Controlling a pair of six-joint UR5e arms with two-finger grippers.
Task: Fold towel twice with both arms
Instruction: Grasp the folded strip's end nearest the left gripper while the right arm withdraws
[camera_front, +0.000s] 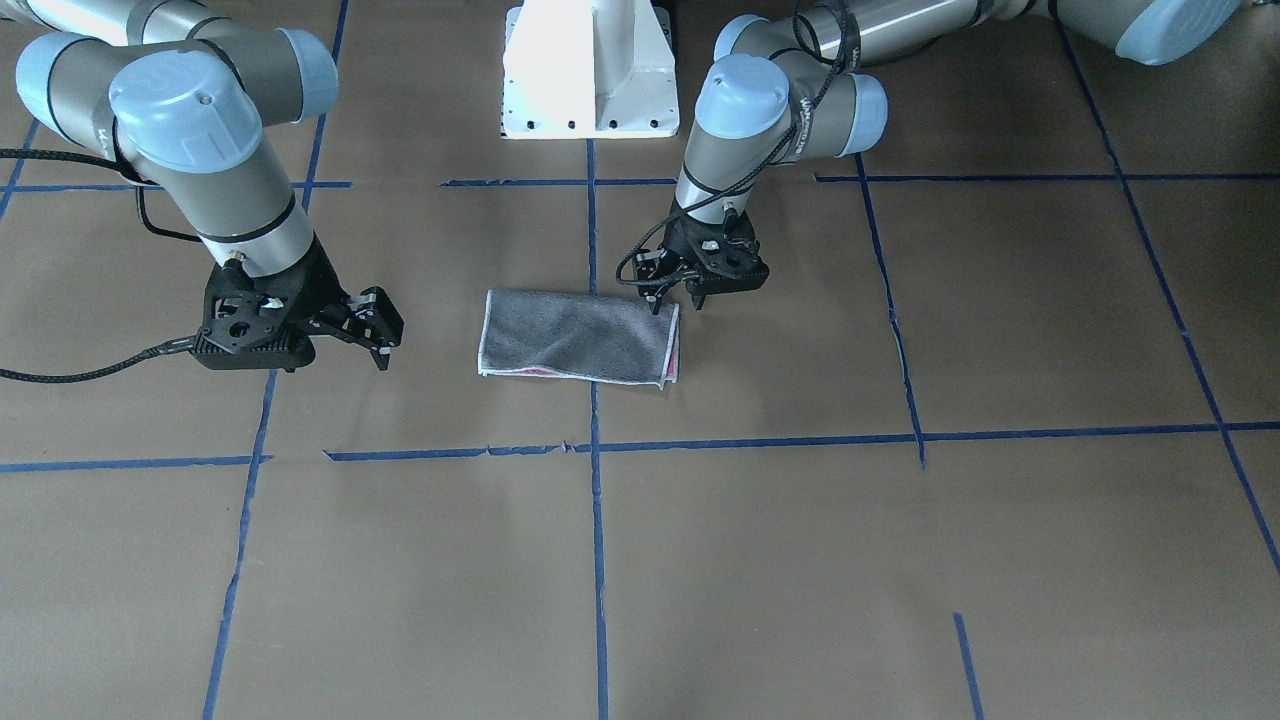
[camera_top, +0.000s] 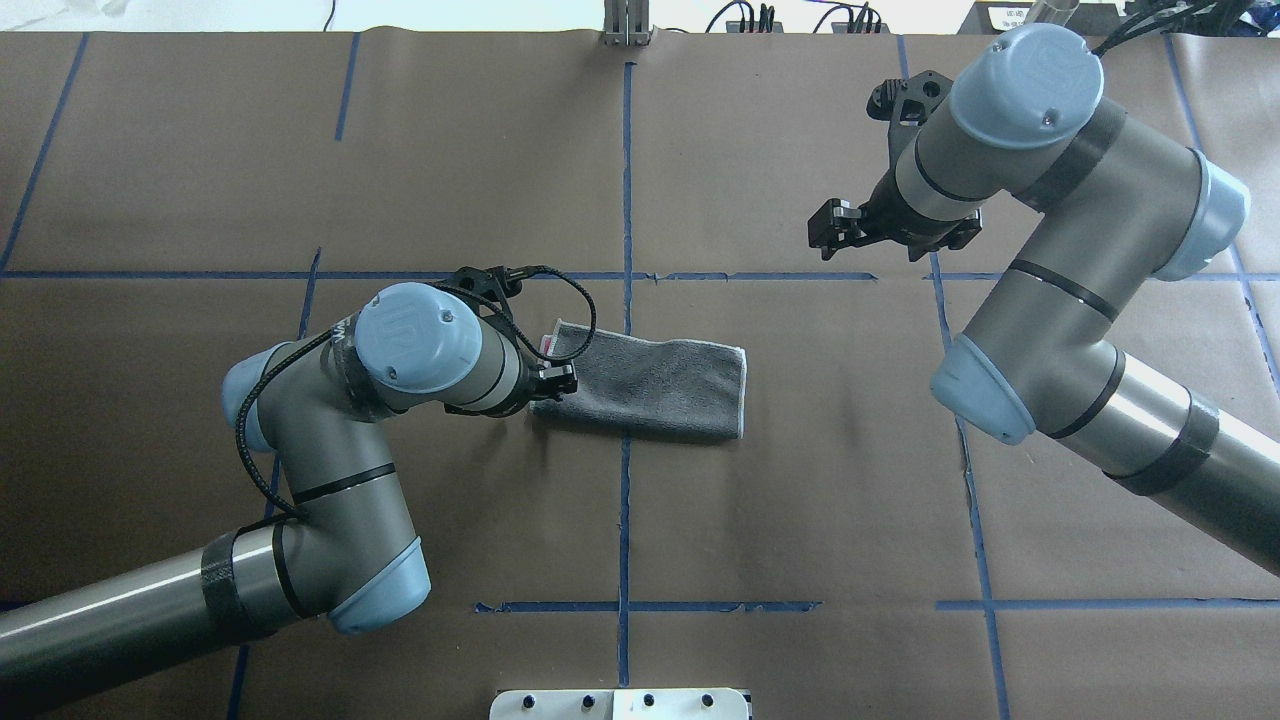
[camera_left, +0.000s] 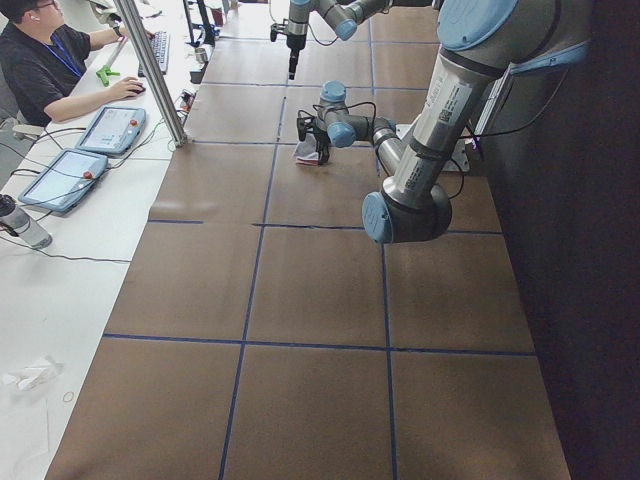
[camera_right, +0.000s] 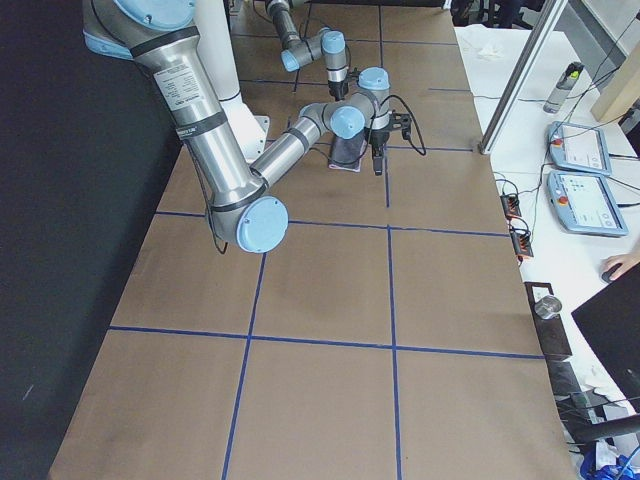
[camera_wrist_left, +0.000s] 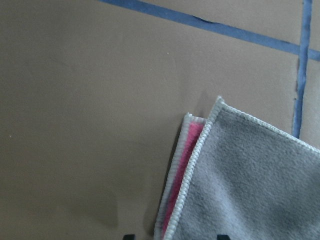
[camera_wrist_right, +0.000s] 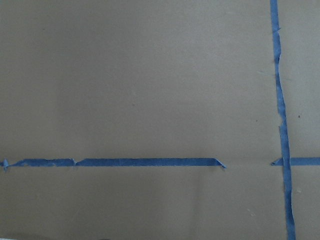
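The towel lies folded once into a flat rectangle near the table's middle, grey face up, with a pink strip showing along one short end. It also shows in the overhead view. My left gripper points straight down over that pink-edged end, just above the cloth. It is open, and both fingertips show apart at the bottom of the left wrist view, with the towel's edge between them. My right gripper hangs open and empty above bare table, well away from the towel's other end.
Brown paper with blue tape lines covers the table. The white pedestal base stands at the robot's edge. A metal post, tablets and a seated operator are along the far side.
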